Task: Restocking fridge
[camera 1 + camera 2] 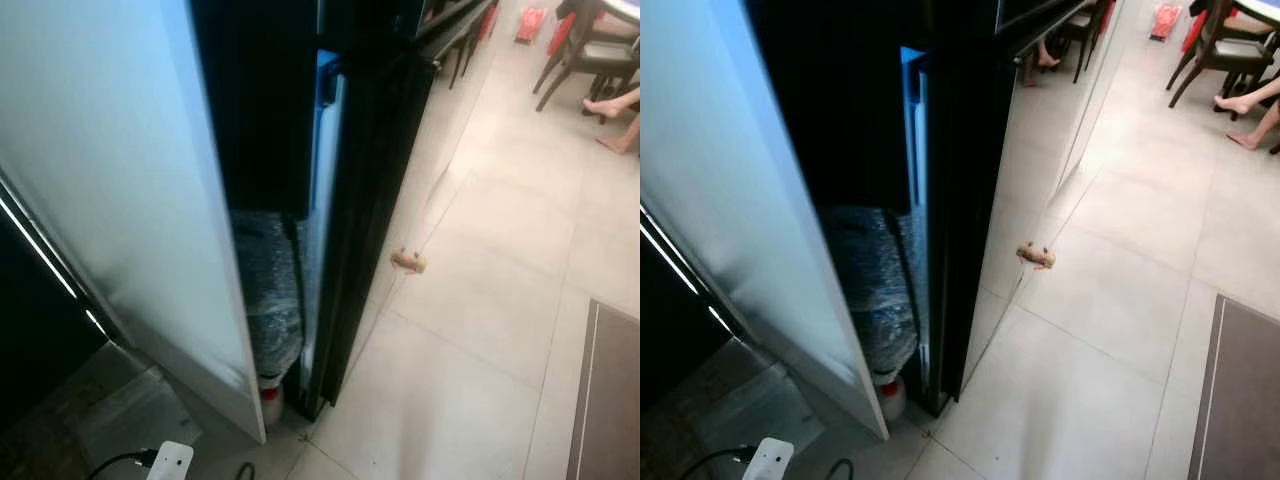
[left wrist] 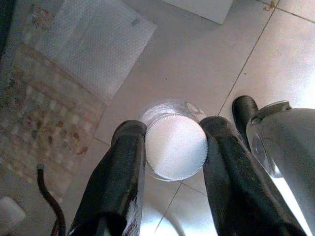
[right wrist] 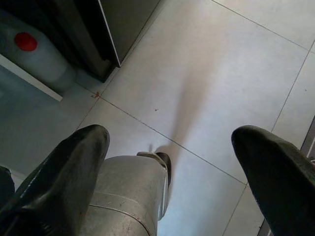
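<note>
Left gripper (image 2: pixel 172 147) clamps white-lidded jar (image 2: pixel 175 146) over floor; right gripper (image 3: pixel 172 147) spread, empty. Step: carrying to fridge (image 1: pixel 370 200), door ajar at left. Next: open wider, shelve

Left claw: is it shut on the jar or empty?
Shut on the jar. In the left wrist view both black fingers of the left claw press the sides of its white ribbed lid, above the tiled floor.

You see a glossy black fridge door (image 1: pixel 360 220) beside a smooth, matt white panel (image 1: pixel 110 180). The floor (image 1: pixel 480 330) is pale, faintly shiny tile. Your left pincer (image 2: pixel 174 147) clamps a clear jar with a ribbed white plastic lid (image 2: pixel 175 146).
</note>
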Controlling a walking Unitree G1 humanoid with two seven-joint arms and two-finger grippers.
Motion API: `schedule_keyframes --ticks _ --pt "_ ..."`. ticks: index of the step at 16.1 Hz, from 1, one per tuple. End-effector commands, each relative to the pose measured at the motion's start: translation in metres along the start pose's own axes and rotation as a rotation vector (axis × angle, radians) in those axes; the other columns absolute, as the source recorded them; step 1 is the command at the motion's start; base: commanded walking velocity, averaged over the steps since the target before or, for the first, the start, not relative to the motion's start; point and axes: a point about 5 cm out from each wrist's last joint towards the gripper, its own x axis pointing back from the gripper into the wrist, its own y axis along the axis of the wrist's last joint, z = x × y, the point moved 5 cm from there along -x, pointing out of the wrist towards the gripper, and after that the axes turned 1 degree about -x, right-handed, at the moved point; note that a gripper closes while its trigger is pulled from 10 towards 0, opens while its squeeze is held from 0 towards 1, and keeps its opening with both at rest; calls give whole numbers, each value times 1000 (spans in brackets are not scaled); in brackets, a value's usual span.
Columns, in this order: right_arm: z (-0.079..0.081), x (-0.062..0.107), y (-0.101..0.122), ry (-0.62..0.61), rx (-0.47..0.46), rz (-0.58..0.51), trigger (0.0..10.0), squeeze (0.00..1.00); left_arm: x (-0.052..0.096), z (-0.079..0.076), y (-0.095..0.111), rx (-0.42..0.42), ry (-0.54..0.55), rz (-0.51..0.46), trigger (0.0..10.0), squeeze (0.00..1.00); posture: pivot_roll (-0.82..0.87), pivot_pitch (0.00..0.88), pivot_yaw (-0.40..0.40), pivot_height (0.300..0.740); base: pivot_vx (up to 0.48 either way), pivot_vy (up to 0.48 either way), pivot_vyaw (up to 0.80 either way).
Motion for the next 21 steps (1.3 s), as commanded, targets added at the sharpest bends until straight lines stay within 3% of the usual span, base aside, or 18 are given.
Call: schedule_keyframes --ticks 1,11,21 --pt "0 5 -15 2 -2 53 10000 0 1 0 -4 -6 -4 9 10000 0 -33 42 -12 740 0 244 0" --pt "0 5 -15 4 -1 56 10000 0 1 -1 -4 -7 -6 9 10000 0 -33 49 -12 740 0 244 0" --pt "-1 7 -17 3 3 61 10000 0 1 -1 -5 -15 -13 9 10000 0 -41 45 -11 740 0 0 0"
